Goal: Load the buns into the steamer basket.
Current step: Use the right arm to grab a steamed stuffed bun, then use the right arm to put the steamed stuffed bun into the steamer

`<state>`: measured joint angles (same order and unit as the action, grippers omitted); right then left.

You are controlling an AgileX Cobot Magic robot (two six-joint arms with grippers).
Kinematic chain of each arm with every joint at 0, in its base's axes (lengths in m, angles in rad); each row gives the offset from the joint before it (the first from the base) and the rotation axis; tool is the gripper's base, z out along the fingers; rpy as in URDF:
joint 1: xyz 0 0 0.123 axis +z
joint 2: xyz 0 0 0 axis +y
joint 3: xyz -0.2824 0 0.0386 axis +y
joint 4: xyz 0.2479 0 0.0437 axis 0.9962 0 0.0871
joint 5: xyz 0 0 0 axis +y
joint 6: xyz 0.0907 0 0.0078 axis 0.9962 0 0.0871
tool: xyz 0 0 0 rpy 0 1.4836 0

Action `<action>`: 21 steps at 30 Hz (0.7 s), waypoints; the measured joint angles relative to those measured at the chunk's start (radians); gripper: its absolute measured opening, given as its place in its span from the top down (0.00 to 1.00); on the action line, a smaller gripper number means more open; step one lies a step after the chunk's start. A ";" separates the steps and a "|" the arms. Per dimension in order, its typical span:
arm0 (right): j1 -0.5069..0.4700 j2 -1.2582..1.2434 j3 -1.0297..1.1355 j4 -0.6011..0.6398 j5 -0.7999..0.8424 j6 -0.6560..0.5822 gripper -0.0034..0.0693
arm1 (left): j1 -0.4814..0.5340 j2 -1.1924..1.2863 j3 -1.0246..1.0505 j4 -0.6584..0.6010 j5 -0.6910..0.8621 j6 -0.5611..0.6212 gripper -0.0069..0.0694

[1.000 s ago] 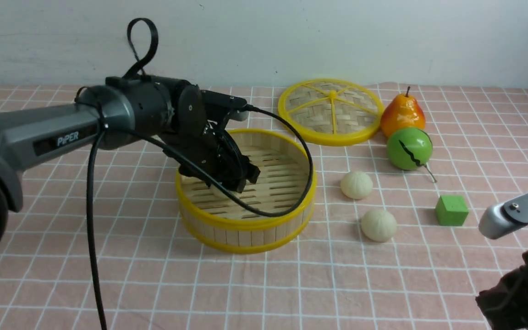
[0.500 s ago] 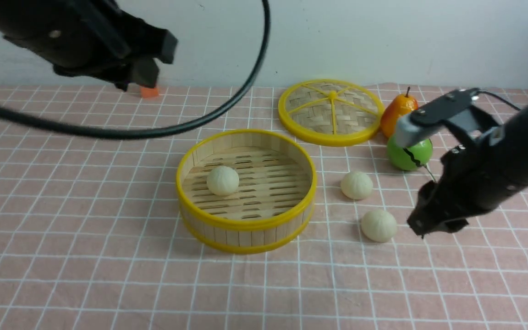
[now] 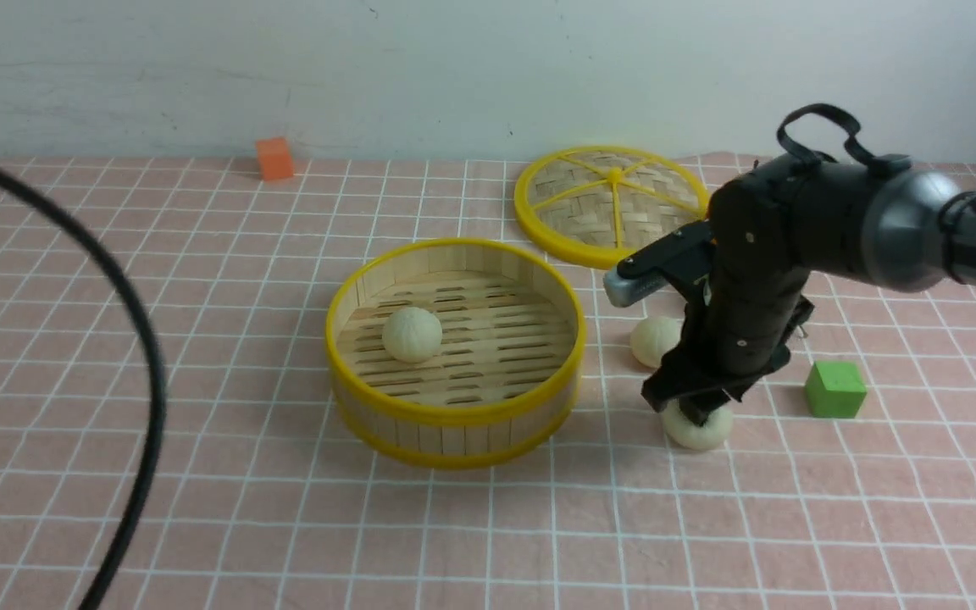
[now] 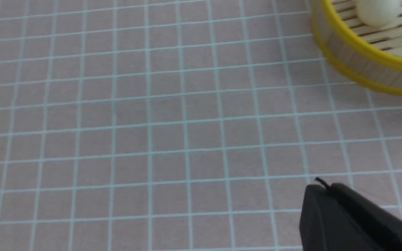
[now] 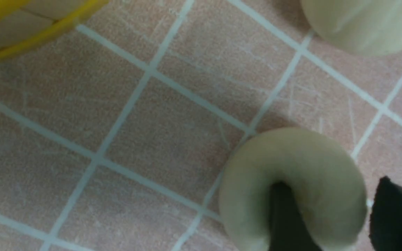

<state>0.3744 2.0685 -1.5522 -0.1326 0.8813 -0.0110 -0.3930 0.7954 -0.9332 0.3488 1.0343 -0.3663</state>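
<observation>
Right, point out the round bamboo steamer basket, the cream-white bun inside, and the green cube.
Steamer basket (image 3: 454, 413): front view, near rim.
Bun (image 3: 412, 334): front view, top.
Green cube (image 3: 831, 400): front view, front face.

In my front view, a pink surface (image 3: 242, 474) ruled with a white grid runs back to a pale wall (image 3: 454, 68). A flat woven lid (image 3: 612, 206) with a yellow rim and spokes lies towards the back, right of centre. An orange cube (image 3: 274, 158) sits far back on the left, near the wall. A green cube (image 3: 834, 389) sits nearer me on the right, well apart from it.
</observation>
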 joint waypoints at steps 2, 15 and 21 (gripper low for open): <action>0.000 0.003 -0.002 0.000 0.003 0.000 0.65 | 0.000 -0.040 0.036 0.045 0.010 -0.030 0.93; 0.097 -0.091 -0.312 0.174 0.041 -0.164 0.94 | 0.000 -0.120 0.301 0.140 -0.214 -0.149 0.93; 0.202 0.029 -0.340 0.206 -0.077 -0.220 0.94 | 0.000 -0.120 0.313 0.143 -0.366 -0.152 0.93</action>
<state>0.5761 2.0978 -1.8922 0.0732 0.8040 -0.2307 -0.3930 0.6753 -0.6197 0.4921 0.6682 -0.5185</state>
